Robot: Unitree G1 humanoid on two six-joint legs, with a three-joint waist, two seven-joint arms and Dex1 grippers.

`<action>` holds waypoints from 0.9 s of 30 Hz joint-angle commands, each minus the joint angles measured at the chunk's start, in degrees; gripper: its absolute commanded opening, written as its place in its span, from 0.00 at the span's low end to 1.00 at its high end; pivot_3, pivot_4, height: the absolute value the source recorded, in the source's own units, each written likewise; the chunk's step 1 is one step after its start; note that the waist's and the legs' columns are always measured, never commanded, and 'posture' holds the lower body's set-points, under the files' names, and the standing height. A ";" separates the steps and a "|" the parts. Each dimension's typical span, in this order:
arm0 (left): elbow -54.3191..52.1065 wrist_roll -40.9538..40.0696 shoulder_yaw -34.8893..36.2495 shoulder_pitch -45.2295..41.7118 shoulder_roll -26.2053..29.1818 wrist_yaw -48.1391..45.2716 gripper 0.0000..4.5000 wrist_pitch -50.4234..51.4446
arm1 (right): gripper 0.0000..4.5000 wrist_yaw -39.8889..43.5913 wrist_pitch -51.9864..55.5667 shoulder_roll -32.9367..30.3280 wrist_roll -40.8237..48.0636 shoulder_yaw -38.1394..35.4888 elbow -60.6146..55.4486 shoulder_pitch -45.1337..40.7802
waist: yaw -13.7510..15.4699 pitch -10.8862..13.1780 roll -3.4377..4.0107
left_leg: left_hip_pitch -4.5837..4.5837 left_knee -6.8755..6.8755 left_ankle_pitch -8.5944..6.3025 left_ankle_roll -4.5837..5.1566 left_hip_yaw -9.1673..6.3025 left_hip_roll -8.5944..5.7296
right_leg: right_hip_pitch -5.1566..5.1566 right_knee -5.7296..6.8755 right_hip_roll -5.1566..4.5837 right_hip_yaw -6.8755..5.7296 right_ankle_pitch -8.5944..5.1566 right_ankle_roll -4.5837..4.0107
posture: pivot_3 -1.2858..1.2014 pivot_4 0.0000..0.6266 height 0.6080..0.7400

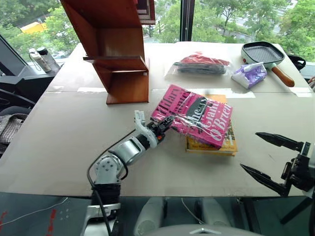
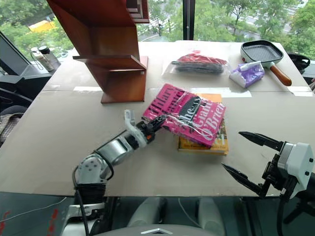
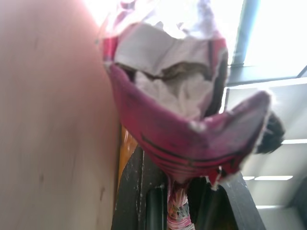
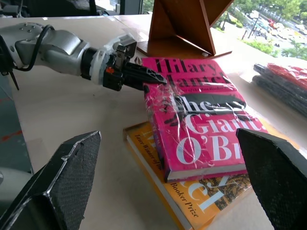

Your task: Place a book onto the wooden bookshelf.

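On the far left part of the desk (image 1: 59, 147) stands the wooden bookshelf (image 1: 120, 54), its reddish slanted side panels rising out of the head view, one flat shelf jutting at mid height. Nearer to me, my left hand (image 1: 165, 125) reaches forward and to the right, its black fingers clamped tight on the near left corner of the book (image 1: 194, 115). The right wrist view shows that grip clearly: my fingertips bite the pink cover's edge through the crinkled glossy wrap. That gripped corner is tilted up, while the far side of the book rests on the yellow-orange book (image 1: 216, 142) lying flat under it. The magenta cover faces up, with white and black lettering and a dark picture at its centre. It sits just right of the bookshelf's base, apart from it.

Farther back on the desk lies a bagged red and black bundle (image 1: 202, 64), then a small purple and white packet (image 1: 248, 74), then a grill pan (image 1: 266, 53) with a wooden handle, near the far right corner. Near the desk's front right edge my right hand (image 1: 263, 157) hovers with its two fingers spread wide apart, holding nothing.
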 commanded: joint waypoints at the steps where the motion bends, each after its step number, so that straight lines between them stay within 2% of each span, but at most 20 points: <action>1: -9.41 13.96 -0.92 -8.99 12.49 -14.72 0.00 -4.10 | 1.00 -0.64 -2.36 0.43 -1.07 2.81 1.78 -3.76 | 0.13 0.22 -0.18 | -0.05 -0.03 0.02 -0.03 -0.05 0.01 | -0.05 -0.02 0.04 -0.06 0.01 -0.01 | 0.52 0.24 1.00; 5: -8.96 35.15 -7.53 -23.60 25.28 -30.32 0.00 -15.94 | 1.00 -1.51 -2.85 1.31 1.69 4.03 4.73 -9.42 | 0.50 0.20 0.24 | -0.14 -0.24 0.01 0.00 -0.01 -0.10 | 0.06 -0.63 -0.13 -0.06 0.04 0.04 | 0.52 0.24 1.00; 7: -8.87 43.46 -9.70 -28.75 28.78 -36.94 0.00 -22.83 | 1.00 -2.46 -3.33 1.72 1.96 4.20 6.66 -12.30 | 0.36 0.67 -0.29 | -0.20 -0.26 -0.06 0.09 -0.05 -0.12 | 0.06 -0.66 -0.24 -0.17 0.00 0.10 | 0.52 0.24 1.00; 9: -7.01 49.76 -11.29 -33.67 30.03 -38.90 0.00 -27.02 | 1.00 -3.00 -3.62 2.08 2.13 4.52 7.71 -14.58 | 0.10 0.72 -0.37 | -0.96 -0.23 -0.01 0.02 -0.15 -0.06 | -0.66 -0.72 -0.07 -0.24 0.09 0.02 | 0.52 0.24 1.00; 13: 0.90 71.42 -16.15 -44.56 31.27 -38.79 0.00 -46.98 | 1.00 -2.88 -3.93 2.24 2.61 5.02 9.02 -17.32 | 0.11 0.69 -0.27 | -1.05 -0.29 -0.02 0.01 0.03 -0.07 | -0.83 -0.81 -0.19 -0.14 0.06 0.05 | 0.52 0.24 1.00; 17: 6.10 79.91 -17.07 -51.91 29.99 -39.35 0.00 -56.81 | 1.00 -2.75 -4.08 1.65 2.52 5.61 10.41 -20.68 | 0.05 0.71 -0.25 | -1.14 -0.33 -0.02 0.03 0.07 -0.08 | -0.88 -0.87 -0.19 -0.13 0.06 0.07 | 0.52 0.24 1.00; 19: 7.39 83.47 -17.51 -52.67 30.94 -40.26 0.00 -56.38 | 1.00 -3.10 -3.88 1.49 2.66 5.89 10.87 -22.49 | -0.03 0.71 -0.25 | -1.15 -0.31 -0.03 0.04 0.07 -0.08 | -0.88 -0.85 -0.20 -0.12 0.06 0.08 | 0.52 0.24 1.00; 22: 8.53 86.20 -18.67 -55.15 33.77 -47.27 0.00 -50.58 | 1.00 -3.94 -2.59 -0.39 3.49 5.37 12.71 -27.47 | -0.88 0.76 -0.19 | -1.11 -0.27 -0.03 0.05 0.07 -0.09 | -0.88 -0.67 -0.18 -0.13 0.05 0.08 | 0.52 0.24 1.00; 27: 8.42 89.01 -19.61 -57.57 39.01 -58.28 0.00 -41.31 | 1.00 -6.81 3.28 -6.88 3.92 5.31 16.37 -34.83 | -2.11 0.89 -0.13 | -1.07 -0.12 -0.04 0.09 0.06 -0.11 | -0.97 -0.13 -0.16 -0.13 0.04 0.09 | 0.52 0.24 1.00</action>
